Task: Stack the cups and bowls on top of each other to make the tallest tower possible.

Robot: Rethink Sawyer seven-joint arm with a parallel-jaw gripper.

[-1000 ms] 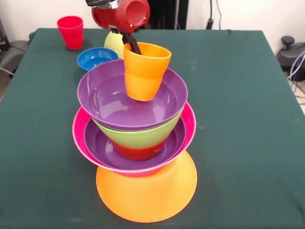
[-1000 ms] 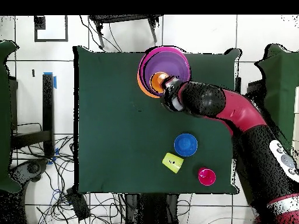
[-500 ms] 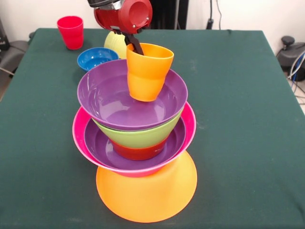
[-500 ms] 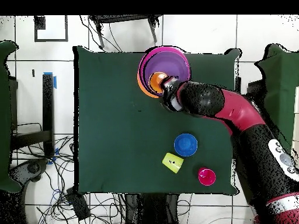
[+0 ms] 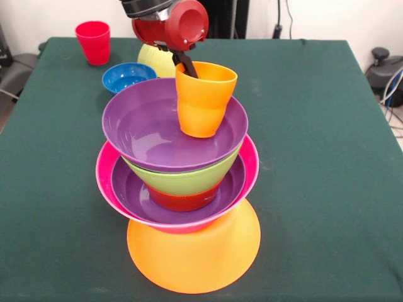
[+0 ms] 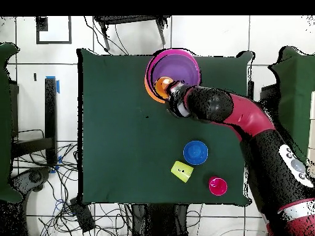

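Observation:
The tower (image 5: 182, 189) rises from an upturned large orange bowl (image 5: 194, 261). Above it sit a hot pink bowl (image 5: 106, 182), a purple bowl (image 5: 135, 196), a small red-orange bowl (image 5: 182, 202), a lime green bowl (image 5: 189, 180) and a top purple bowl (image 5: 141, 126). My gripper (image 5: 187, 64) is shut on the far rim of the orange cup (image 5: 203, 100). It holds the cup upright and slightly tilted inside the top purple bowl's right half. In the overhead view the gripper (image 6: 173, 93) and orange cup (image 6: 163, 86) sit over the tower (image 6: 181, 66).
A small blue bowl (image 5: 126, 75) stands behind the tower, also seen from overhead (image 6: 195, 152). The pale yellow cup (image 5: 156, 60) lies on its side behind it (image 6: 181, 170). The red cup (image 5: 93, 41) stands upright at the far left corner (image 6: 216, 185).
My gripper has carried the orange cup a little to the right in the front view, over the top purple bowl. The tower and the loose cups have not moved.

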